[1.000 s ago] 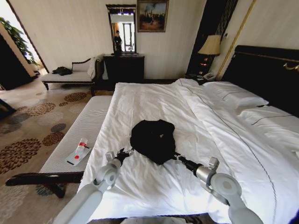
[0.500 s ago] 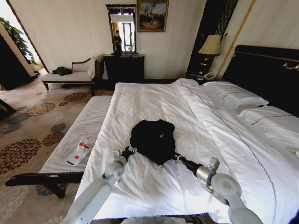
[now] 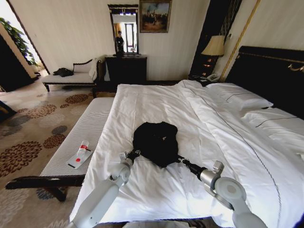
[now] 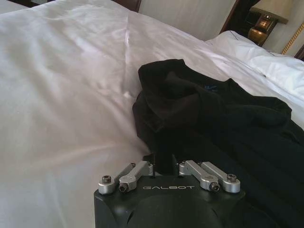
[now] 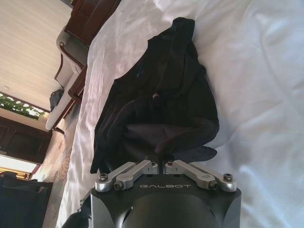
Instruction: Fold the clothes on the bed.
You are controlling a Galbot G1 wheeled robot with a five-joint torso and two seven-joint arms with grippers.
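Left gripper (image 3: 133, 153) is seen at the near-left edge of the black T-shirt (image 3: 156, 141), fingers closing on a pinch of the cloth; right gripper (image 3: 180, 160) is clamped on the shirt's near-right edge. Shirt is bunched in a crumpled heap on the white duvet of the bed (image 3: 156, 102), roughly mid-bed, between the two grippers.

Cream walls enclose a patterned carpet (image 3: 33, 128), a striped bench (image 3: 80, 137) on the left, a far dark dresser (image 3: 126, 69) under a mirror (image 3: 123, 29) and painting (image 3: 155, 15), and a lit lamp (image 3: 213, 46) right.
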